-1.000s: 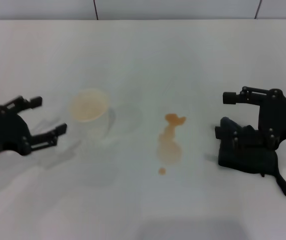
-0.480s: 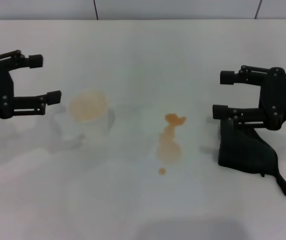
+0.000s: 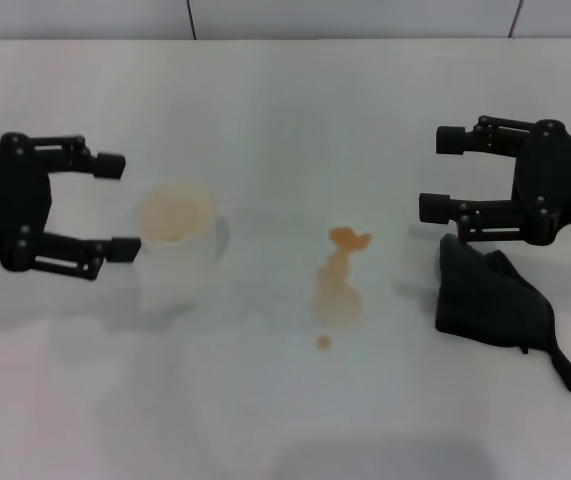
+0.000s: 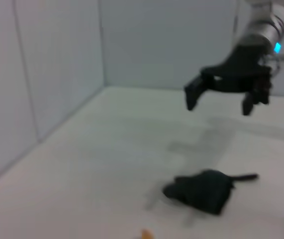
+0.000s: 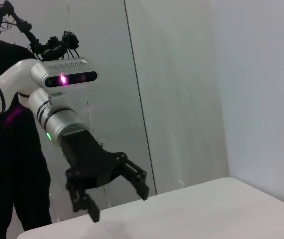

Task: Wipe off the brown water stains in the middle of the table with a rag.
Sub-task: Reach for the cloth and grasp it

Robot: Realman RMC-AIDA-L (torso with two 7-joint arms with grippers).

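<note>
Table [image 3: 285, 100], white: brown water stains [image 3: 337, 285] at centre, unwiped. Rag [image 3: 490, 300], dark, lies right of the stains, ungrasped. Right gripper [image 3: 430, 175]: spread wide, empty, high above the rag. Left gripper [image 3: 120, 207]: spread, empty, beside a cup [image 3: 177, 240]. Step, judged: pre-grasp; next, right gripper lowers onto the rag and clamps.

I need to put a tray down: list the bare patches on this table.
The table is bare across the far strip beyond both grippers, and across the near edge in front of the cup and stains. Between cup and stains is a narrower gap. It is crowded on the right, where the right gripper hangs open above the rag, and around the open left gripper beside the cup.
</note>
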